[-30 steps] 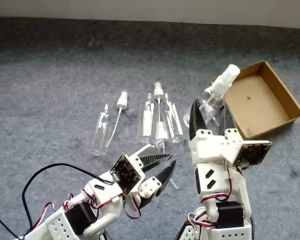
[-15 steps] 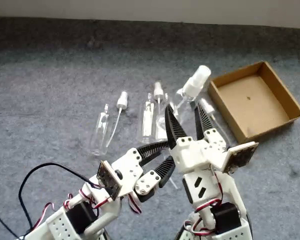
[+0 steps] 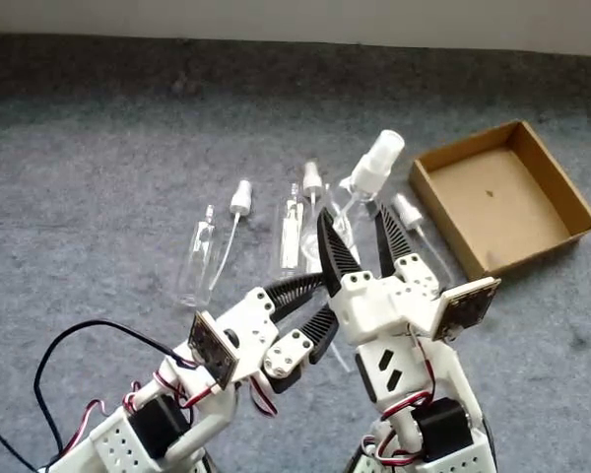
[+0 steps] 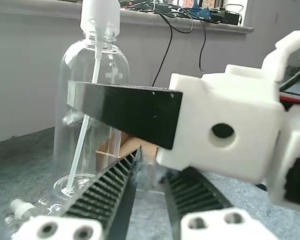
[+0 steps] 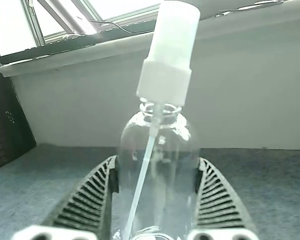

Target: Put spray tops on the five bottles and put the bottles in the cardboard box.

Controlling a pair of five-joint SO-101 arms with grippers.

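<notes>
Nearest, the left tool (image 3: 327,296) — ribbed black jaws shut, empty — sits just beside the right tool (image 3: 353,217), which clamps a bottle (image 5: 160,160) of clear, round-shouldered plastic. A white top (image 5: 168,55) sits on its neck with a thin tube hanging inside; I cannot tell whether it is screwed home. Beyond, more clear bottles (image 3: 197,258) and a loose top (image 3: 240,195) lie on the grey, fuzzy tabletop (image 3: 98,148). The brown cardboard box (image 3: 561,197) holds no bottle — most of the job remains.
</notes>
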